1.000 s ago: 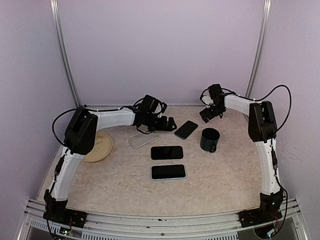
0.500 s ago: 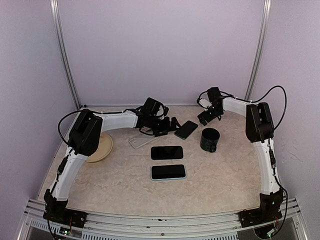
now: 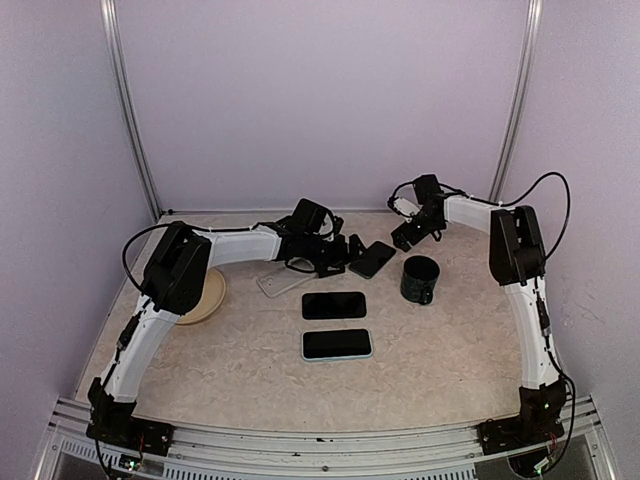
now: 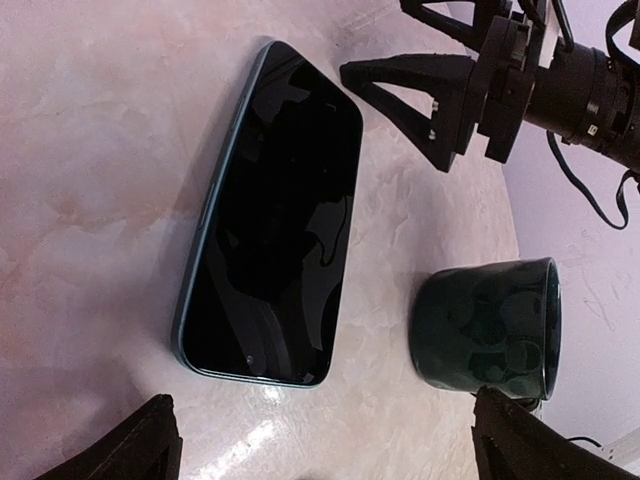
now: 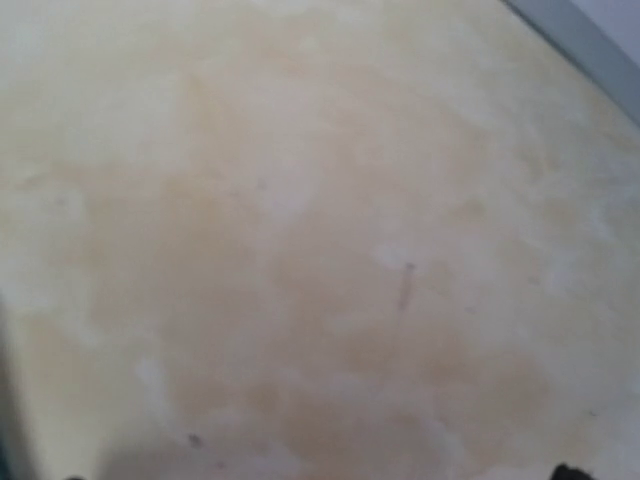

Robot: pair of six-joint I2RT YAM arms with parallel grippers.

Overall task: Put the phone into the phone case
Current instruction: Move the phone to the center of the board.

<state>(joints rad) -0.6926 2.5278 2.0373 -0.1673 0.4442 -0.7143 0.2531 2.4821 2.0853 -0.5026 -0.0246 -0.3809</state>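
Observation:
A dark phone [image 3: 372, 258] with a teal rim lies screen-up at the back of the table; it fills the left wrist view [image 4: 270, 215]. My left gripper [image 3: 347, 250] is open and empty, just left of this phone, its fingertips [image 4: 140, 445] spread wide on the near side of the phone's short end. A whitish translucent phone case [image 3: 285, 281] lies beside my left arm. My right gripper [image 3: 402, 237] hovers low just right of the dark phone, open and empty; the left wrist view shows its fingers [image 4: 400, 80] spread. The right wrist view shows only bare table.
A dark green mug [image 3: 420, 278] stands right of the dark phone, also in the left wrist view [image 4: 490, 325]. A black phone [image 3: 334, 305] and a phone in a light blue case [image 3: 337, 343] lie mid-table. A tan plate [image 3: 200, 293] sits at the left.
My left gripper has moved right, past the translucent case, up to the dark phone. My right gripper has shifted slightly left toward the same phone.

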